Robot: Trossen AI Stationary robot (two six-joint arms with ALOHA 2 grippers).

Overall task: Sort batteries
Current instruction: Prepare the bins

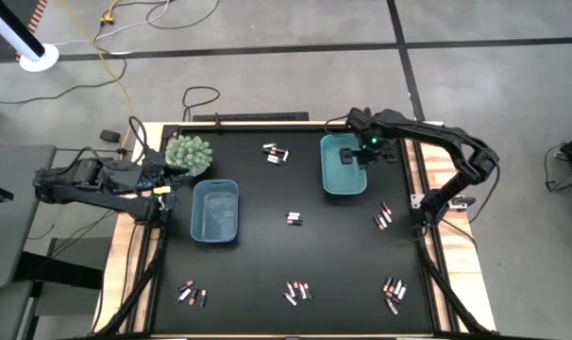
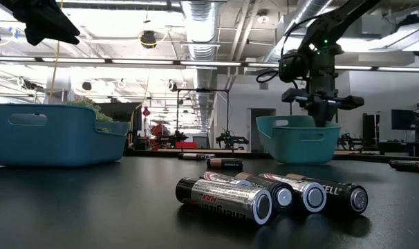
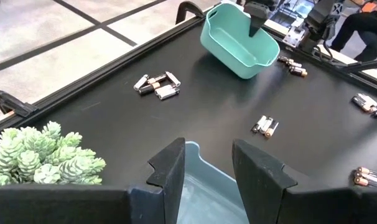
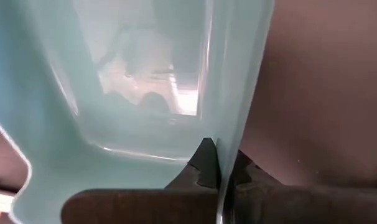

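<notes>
Many batteries lie in small groups on the black table: [image 1: 276, 153], [image 1: 294, 218], [image 1: 383, 216], [image 1: 297, 291], [image 2: 272, 196], [image 3: 156, 85]. A teal bin [image 1: 344, 165] stands at the far right of the middle, and my right gripper [image 4: 221, 171] is shut on it from above. A blue bin [image 1: 215, 211] stands left of the middle. My left gripper [image 3: 204, 168] hovers open at the table's left edge, just beyond that blue bin [image 3: 204, 186], with nothing between its fingers. My right gripper holds the teal bin by its long wall on the table's right side [image 4: 221, 143], near the far end. One finger [image 4: 204, 163] is inside the bin and one outside. The fingers point down from above. In the low view the bin [image 2: 297, 138] stands upright on the table.
A pale green succulent plant [image 1: 190, 153] sits at the far left corner beside my left arm. More battery groups lie near the front edge [image 1: 192, 295], [image 1: 393, 293]. A raised rim [image 3: 101, 59] runs round the black table.
</notes>
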